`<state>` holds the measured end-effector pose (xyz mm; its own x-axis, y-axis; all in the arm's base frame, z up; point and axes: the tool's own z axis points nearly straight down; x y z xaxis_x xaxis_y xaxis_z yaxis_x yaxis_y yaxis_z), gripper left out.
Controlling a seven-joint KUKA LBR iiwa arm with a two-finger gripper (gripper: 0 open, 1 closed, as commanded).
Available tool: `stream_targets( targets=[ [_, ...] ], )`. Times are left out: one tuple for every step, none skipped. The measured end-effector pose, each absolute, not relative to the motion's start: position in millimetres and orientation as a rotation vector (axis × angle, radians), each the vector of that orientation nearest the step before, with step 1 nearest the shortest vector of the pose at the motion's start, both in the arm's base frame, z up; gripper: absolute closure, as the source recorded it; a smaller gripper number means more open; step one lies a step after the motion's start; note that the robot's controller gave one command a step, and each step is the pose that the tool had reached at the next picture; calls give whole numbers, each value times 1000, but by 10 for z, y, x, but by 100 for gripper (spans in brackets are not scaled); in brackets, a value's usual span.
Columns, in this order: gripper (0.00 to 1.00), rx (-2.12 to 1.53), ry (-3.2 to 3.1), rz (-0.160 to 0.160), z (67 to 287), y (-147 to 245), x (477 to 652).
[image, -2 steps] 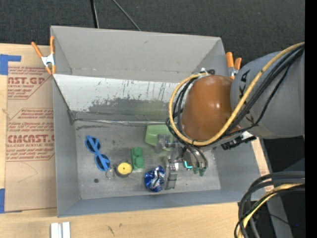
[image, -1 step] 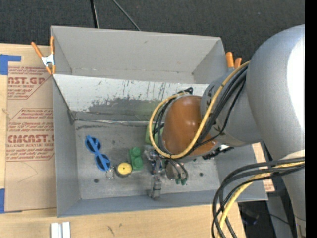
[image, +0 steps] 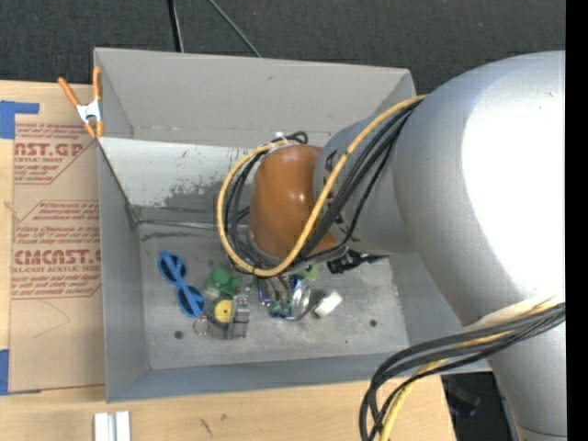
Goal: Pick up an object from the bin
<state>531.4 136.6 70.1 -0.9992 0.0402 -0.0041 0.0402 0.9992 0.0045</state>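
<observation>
Camera view: the domed orange wrist cover [image: 285,205] and looping cables [image: 230,200] hide most of the end effector [image: 276,290], so I cannot tell its opening. It sits low over a blurry heap of small things [image: 287,305] on the floor of the grey metal bin [image: 124,246], with a blue looped plastic piece [image: 181,283] to the left.

We take this for a robotics lab: a large grey arm [image: 487,200] trailing cables [image: 223,211] reaches into a metal bin [image: 124,274] of small things [image: 225,303], above dark carpet [image: 367,16].
</observation>
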Motion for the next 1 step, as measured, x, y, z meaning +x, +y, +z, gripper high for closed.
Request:
stream_targets(
  targets=[
    [100, 69, 3139, 2, 702, 1327, 5307]
  ],
)
